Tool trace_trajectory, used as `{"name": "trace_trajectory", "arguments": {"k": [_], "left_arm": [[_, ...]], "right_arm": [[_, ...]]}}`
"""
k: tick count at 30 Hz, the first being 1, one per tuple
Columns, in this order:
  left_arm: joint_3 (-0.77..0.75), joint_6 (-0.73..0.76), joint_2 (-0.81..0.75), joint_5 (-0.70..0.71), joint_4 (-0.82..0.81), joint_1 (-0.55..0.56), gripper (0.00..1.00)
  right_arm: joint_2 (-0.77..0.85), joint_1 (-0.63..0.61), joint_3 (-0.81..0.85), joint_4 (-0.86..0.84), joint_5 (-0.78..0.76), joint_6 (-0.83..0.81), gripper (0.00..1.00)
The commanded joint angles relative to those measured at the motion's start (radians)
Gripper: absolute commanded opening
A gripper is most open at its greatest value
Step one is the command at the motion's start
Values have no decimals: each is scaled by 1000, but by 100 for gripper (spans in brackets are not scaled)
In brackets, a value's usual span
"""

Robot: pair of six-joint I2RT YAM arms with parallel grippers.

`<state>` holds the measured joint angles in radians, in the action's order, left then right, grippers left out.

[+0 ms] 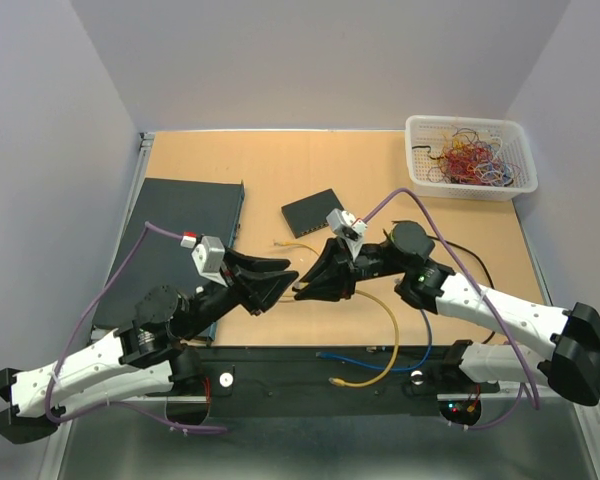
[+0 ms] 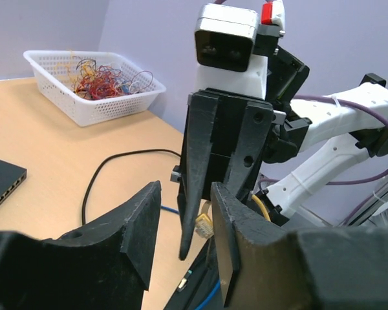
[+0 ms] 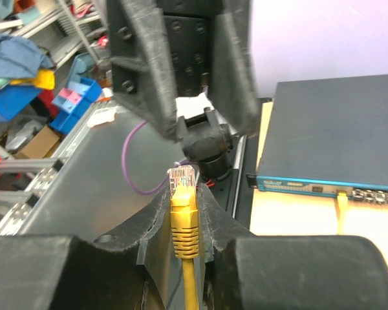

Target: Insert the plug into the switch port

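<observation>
My right gripper (image 3: 184, 200) is shut on a yellow plug (image 3: 184, 213), whose clear tip sticks up past the fingertips. Its yellow cable (image 1: 388, 330) trails back to the near edge. My left gripper (image 2: 184, 239) is open, and its two fingers stand just short of the right gripper's tip (image 2: 195, 219) and the plug (image 2: 204, 225). In the top view the two grippers meet mid-table, left (image 1: 280, 278) and right (image 1: 302, 290). A small black switch (image 1: 315, 212) lies behind them. A large dark switch (image 1: 185, 235) with a blue front (image 3: 323, 187) lies at the left.
A white basket (image 1: 470, 158) of coloured wires stands at the back right. A black cable (image 2: 110, 174) loops on the table. A blue cable (image 1: 355, 358) lies on the black base rail. A short yellow cable (image 3: 341, 206) hangs at the large switch's front.
</observation>
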<state>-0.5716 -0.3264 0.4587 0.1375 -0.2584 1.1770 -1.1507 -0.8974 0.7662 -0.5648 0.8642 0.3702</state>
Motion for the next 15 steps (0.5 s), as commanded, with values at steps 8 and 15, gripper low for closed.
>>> {"name": "trace_trajectory", "arguments": {"k": [8,15], "left_arm": [[-71,-8,98,-45,-22,7,41],[-71,-48,141,-46,-8,12,32]], "right_arm": [[17,0,34,2,-188,-53,1],[26,-1,47,28,-218,-73,0]]}}
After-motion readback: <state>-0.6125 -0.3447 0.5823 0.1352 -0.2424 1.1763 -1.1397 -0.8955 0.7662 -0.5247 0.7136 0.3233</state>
